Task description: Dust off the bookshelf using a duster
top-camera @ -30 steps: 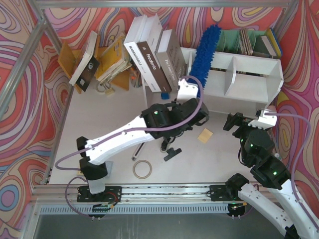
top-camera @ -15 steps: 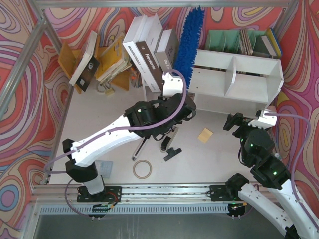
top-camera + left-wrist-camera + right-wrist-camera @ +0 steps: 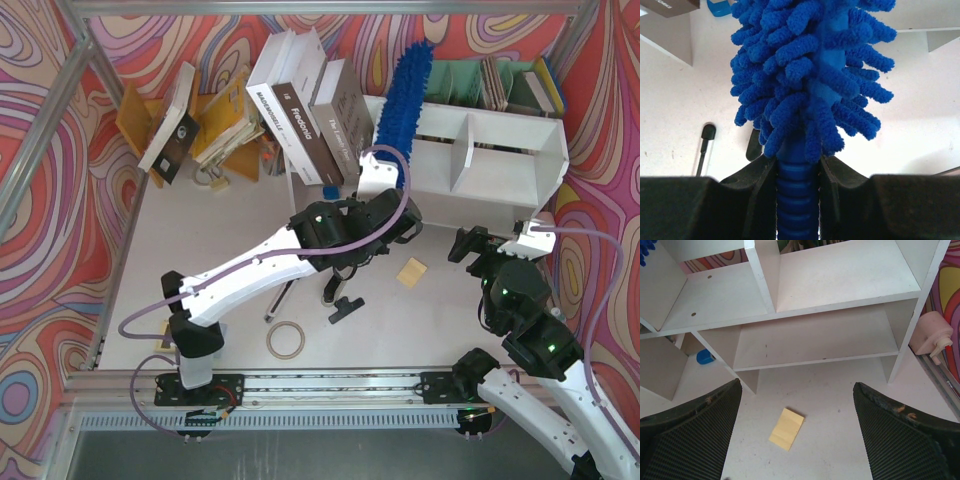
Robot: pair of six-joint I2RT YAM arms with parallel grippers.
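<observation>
Swirl-patterned walls hem the white table [image 3: 450, 310]. Left gripper [image 3: 798, 172] pinches the duster [image 3: 405, 95] by its handle, its fluffy head at the bookshelf [image 3: 500, 175] ten o'clock edge, seemingly touching. Right gripper [image 3: 797, 435] hangs spread at six o'clock, open tabletop and a yellow card [image 3: 786, 428] between

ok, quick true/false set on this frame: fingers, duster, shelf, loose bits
1. The left fingers are shut on the duster handle. True.
2. The right fingers hold the yellow pad. False: they stand open and empty; the pad lies on the table.
3. Seen from the top, the duster head is at the bookshelf left end. True.
4. The wooden ring sits on the bookshelf. False: it lies on the table near the left arm's base.
</observation>
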